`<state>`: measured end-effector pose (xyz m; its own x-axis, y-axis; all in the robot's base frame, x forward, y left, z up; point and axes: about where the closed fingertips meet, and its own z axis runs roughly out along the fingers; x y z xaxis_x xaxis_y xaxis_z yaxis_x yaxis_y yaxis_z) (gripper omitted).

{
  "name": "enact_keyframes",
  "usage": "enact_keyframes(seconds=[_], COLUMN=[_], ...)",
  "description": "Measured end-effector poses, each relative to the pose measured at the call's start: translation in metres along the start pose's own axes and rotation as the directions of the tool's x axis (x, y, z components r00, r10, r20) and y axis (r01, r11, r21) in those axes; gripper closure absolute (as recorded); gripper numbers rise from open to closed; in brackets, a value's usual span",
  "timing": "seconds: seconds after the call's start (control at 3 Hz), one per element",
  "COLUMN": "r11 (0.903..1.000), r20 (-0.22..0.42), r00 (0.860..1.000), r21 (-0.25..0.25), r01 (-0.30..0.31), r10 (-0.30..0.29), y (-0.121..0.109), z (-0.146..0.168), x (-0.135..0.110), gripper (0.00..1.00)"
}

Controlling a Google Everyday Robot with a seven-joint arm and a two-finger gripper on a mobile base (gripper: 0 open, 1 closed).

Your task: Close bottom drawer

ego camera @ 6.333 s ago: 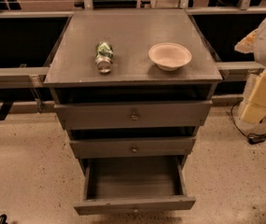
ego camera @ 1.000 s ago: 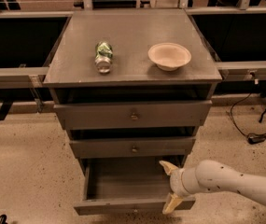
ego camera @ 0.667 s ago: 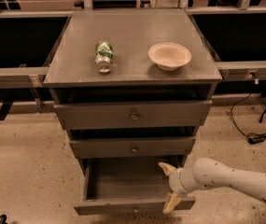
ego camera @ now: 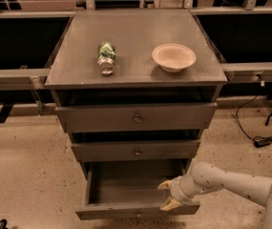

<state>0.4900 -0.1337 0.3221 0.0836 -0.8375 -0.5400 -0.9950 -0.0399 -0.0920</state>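
Speckled floor (ego camera: 26,166); pincer (ego camera: 167,194) at right front of bottom drawer (ego camera: 126,210)

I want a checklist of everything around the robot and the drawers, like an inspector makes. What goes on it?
Surface: grey cabinet top, with two things on it.
Job's things: bottom drawer is pulled out and not yet closed; nothing seen in its tray.
Clutter: can lying on its side; bowl upright to the right of it, not touching.
Grippers: gripper open, at the right end of the bottom drawer, just behind its front panel.
Cables: black cable on the floor at the right.
Surroundings: speckled floor; top drawer and middle drawer sit further in than the bottom one.
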Motion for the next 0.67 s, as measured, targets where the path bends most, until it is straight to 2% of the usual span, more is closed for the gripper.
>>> enact_keyframes(seconds=[0.33, 0.67], r11=[0.9995, 0.9975], r20=[0.014, -0.035], r00=[1.0, 0.999], r21=[-0.031, -0.071], r01=[-0.007, -0.008], r10=[0.007, 0.006], y=[0.009, 0.028], z=[0.025, 0.062], x=[-0.001, 0.007], gripper=[0.65, 0.9])
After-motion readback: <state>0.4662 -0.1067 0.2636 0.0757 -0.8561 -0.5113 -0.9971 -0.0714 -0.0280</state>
